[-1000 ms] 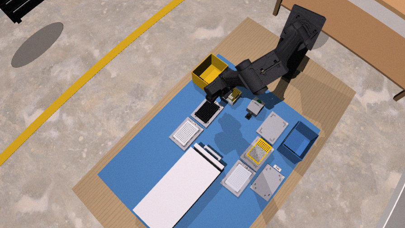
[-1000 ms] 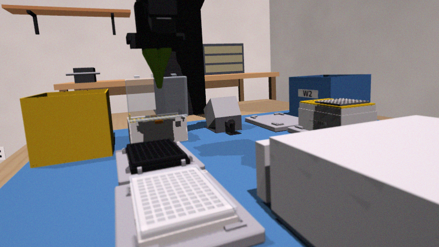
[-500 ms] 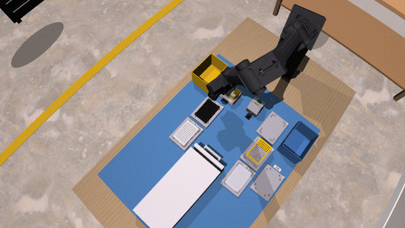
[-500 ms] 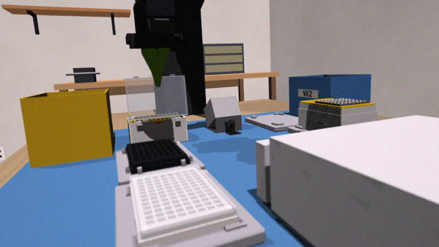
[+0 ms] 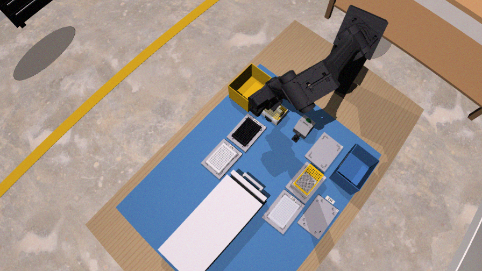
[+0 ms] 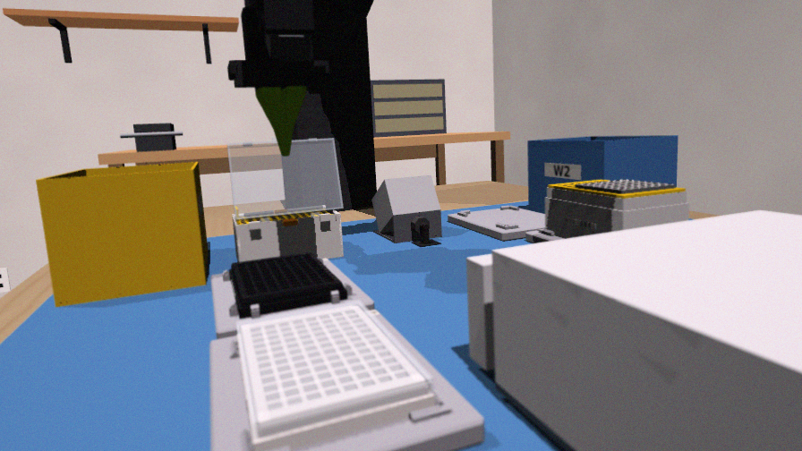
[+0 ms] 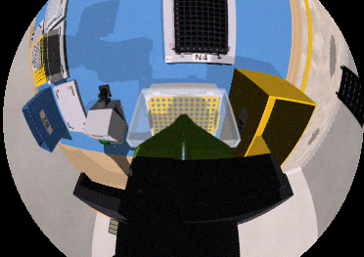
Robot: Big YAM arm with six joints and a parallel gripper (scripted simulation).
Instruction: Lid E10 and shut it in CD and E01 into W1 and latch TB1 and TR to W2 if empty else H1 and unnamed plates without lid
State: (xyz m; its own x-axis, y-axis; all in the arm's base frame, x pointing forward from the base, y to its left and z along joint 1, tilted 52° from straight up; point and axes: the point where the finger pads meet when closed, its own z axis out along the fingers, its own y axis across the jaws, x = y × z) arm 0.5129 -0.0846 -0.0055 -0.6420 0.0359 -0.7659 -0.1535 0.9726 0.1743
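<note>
My gripper [image 6: 285, 148] [image 7: 183, 119] is shut and empty, its green fingertips pointing down at the top edge of the clear lid [image 6: 307, 177] of tip box TB1 [image 5: 276, 114] [image 6: 287, 234] [image 7: 183, 108]. That lid stands raised and open over the yellow insert. In the top view the arm hides the fingers. The black plate [image 5: 246, 132] [image 6: 284, 282] [image 7: 201, 20] sits in nest N4 just in front of TB1. The white plate [image 5: 221, 157] [image 6: 328, 363] sits in N2. The yellow bin W1 [image 5: 237, 97] [image 6: 123, 233] [image 7: 280, 114] stands beside TB1.
The DONE key box [image 5: 304, 127] [image 6: 407, 207] [image 7: 107, 120] stands on TB1's other side. Tip rack TR [image 5: 307, 179] [image 6: 615, 203], blue bin W2 [image 5: 357, 179] [image 6: 602, 159], another white plate [image 5: 283, 211] and two bare grey nests lie further off. The white cooler CD [image 5: 213, 223] [image 6: 650, 316] is shut.
</note>
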